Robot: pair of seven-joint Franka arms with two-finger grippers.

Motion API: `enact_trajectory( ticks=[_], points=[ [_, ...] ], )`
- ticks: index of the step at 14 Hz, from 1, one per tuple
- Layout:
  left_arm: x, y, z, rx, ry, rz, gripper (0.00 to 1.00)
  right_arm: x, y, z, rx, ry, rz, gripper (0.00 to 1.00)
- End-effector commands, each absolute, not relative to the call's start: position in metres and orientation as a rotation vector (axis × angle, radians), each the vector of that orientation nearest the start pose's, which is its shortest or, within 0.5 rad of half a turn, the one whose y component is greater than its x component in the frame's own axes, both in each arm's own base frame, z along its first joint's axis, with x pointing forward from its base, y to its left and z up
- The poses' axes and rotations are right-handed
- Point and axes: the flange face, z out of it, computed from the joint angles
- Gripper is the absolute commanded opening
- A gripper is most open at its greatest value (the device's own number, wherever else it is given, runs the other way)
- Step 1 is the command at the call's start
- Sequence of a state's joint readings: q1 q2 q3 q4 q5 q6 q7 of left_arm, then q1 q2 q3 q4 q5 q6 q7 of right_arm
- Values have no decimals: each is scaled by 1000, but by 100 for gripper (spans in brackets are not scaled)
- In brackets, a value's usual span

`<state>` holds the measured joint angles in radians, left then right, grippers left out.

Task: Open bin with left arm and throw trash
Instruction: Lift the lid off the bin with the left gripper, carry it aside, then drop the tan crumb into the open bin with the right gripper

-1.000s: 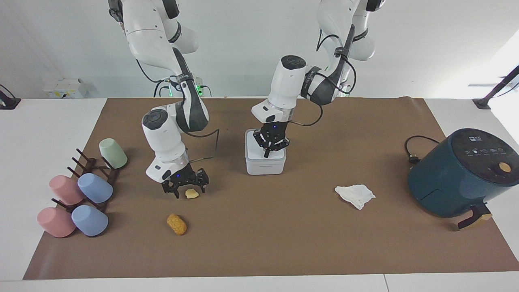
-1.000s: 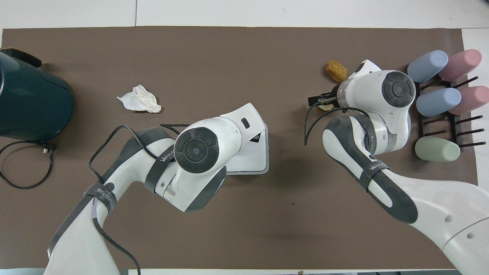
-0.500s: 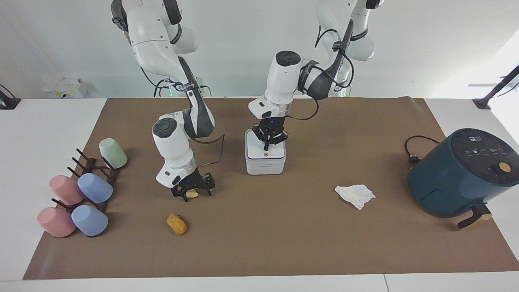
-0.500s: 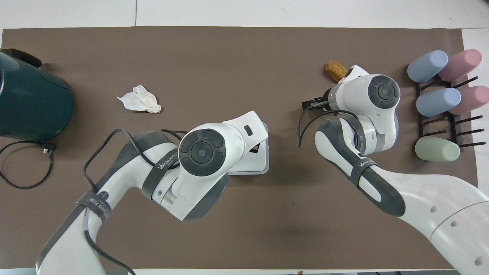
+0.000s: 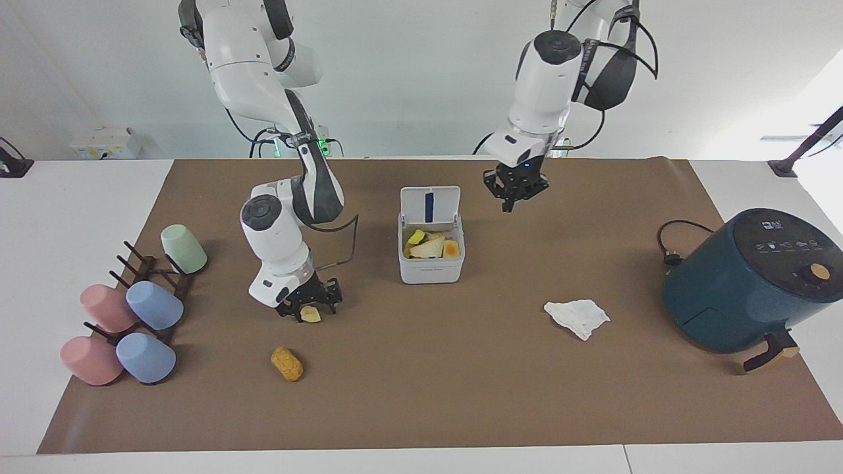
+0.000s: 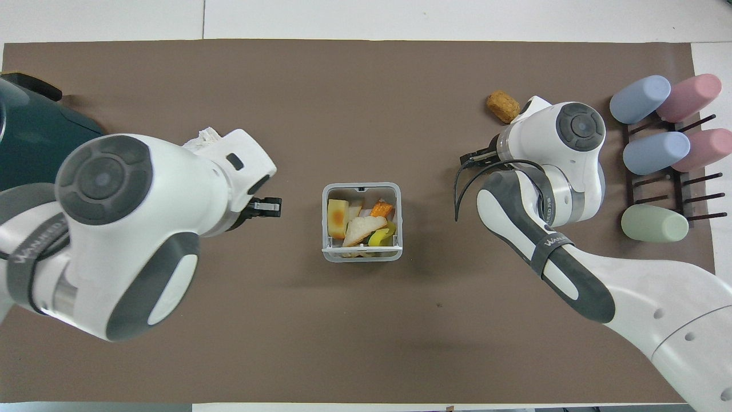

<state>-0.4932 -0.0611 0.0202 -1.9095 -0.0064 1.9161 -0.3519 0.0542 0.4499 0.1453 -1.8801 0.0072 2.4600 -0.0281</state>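
Bin lid-up beside raised, empty left claw; right claw straddles yellow chunk.

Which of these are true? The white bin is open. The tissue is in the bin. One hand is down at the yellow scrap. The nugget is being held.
1. The white bin is open. True; its lid stands up.
2. The tissue is in the bin. False; it lies on the mat.
3. The right hand is down at the yellow scrap. True.
4. The nugget is being held. False; it lies on the mat, and the left hand hangs empty.
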Motion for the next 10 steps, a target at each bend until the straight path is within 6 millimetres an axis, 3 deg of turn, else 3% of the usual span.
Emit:
enact_trajectory(
  ticks=[1, 2, 5, 7, 8, 10],
  points=[
    [501, -201, 528, -3153, 180, -80, 100, 640, 118, 295, -3046, -341, -158, 17],
    [510, -181, 532, -3154, 163, -93, 100, 642, 116, 299, -3047, -337, -148, 0],
    [532, -116, 550, -3149, 115, -105, 100, 654, 118, 326, -3048, -311, -114, 0],
    [540, -87, 563, -3144, 119, -108, 100, 656, 130, 369, -3046, -241, -70, 0],
    [546, -79, 575, -3144, 100, -103, 100, 653, 145, 391, -3042, -177, -66, 0],
    [558, -73, 600, -3141, 94, -75, 100, 636, 212, 430, -3003, -12, -57, 0]
  ],
)
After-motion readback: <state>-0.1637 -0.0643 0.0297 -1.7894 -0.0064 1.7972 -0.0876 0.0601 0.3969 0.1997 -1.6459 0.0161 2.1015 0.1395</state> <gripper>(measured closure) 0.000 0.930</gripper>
